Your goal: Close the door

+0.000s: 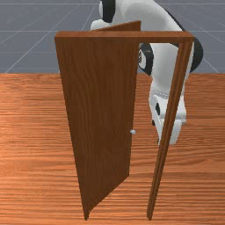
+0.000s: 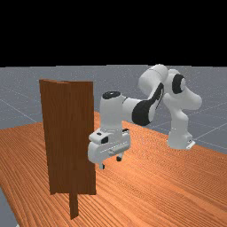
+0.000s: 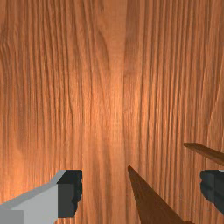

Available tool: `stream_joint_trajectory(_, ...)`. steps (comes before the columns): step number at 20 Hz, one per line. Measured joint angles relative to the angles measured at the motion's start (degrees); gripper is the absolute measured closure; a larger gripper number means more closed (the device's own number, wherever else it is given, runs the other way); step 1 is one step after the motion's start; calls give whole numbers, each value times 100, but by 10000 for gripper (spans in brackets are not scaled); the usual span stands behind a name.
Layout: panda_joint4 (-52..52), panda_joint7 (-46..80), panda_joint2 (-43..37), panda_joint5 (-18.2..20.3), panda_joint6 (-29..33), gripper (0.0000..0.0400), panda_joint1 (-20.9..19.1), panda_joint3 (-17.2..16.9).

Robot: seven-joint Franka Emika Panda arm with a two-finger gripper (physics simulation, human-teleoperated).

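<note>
The door (image 1: 99, 118) stands ajar, swung back from its frame (image 1: 123, 37) toward the side the arm (image 2: 142, 111) reaches from, so I take the step in hand to be the approach, with the closing push to come. The hand (image 3: 141, 190) is spread, its two fingers (image 3: 70, 192) wide apart and shut on nothing. In the front view the door is to the left of the hand, its small pale knob (image 1: 133, 131) on the edge nearer the hand, while the post (image 1: 158, 176) passes in front of the hand. The next move probably calls for going round that free edge to the door's back face, then pressing it toward the frame; a spread finger might catch on the edge or post. Below the hand lies the bench (image 1: 35, 132), orange-brown, with streaky grain and a bright sheen. Beyond it, a grey floor (image 1: 26, 26) with thin pale lines runs off to a black backdrop (image 2: 113, 31)
</note>
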Motion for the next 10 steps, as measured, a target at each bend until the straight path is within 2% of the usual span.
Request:
stream_joint_trajectory(1,68,576,73,85,-38,0,26,-91)
stream_joint_trajectory(2,64,576,81,85,-38,0,21,-94)
stream_joint_trajectory(3,1068,-187,612,-15,-462,0,-24,4)
stream_joint_trajectory(4,1228,492,724,83,-549,0,8,-90)
stream_joint_trajectory(5,1138,-252,713,-28,-432,0,-49,18)
stream_joint_trajectory(6,1136,37,745,15,-414,0,-29,-25)
stream_joint_trajectory(10,581,2836,458,574,-206,0,-72,-471)
